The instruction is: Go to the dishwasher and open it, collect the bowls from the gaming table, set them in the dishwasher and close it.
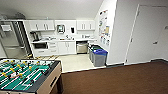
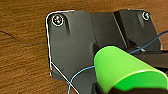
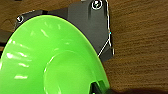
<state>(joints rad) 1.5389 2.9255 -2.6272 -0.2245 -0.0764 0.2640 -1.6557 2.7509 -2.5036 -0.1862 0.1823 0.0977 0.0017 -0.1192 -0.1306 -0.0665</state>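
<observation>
Green plastic, super bright and glossy: that's the bowl (image 3: 50, 62) sitting right up against the right wrist camera, showing its shallow curved side with light streaks on it. The left wrist view has what looks like the same green bowl (image 2: 125, 68), smooth and matte-looking, close over the dark robot plate. Honestly can't tell how the jaws stand on either arm, or whether they're clamped on anything. Brown wood grain runs under both wrist views.

In the head view the dishwasher (image 1: 82, 47) is a small steel-front panel in the kitchenette, centre of the frame, door closed, set between white cabinets (image 1: 67, 47). Just right of it stand bins (image 1: 99, 57) with a blue lid, near the wall edge. A foosball table (image 1: 25, 75) fills the lower left. Wide open brown carpet (image 1: 112, 80) lies across the lower right, and pale floor (image 1: 75, 62) leads up to the table line of the kitchen.
</observation>
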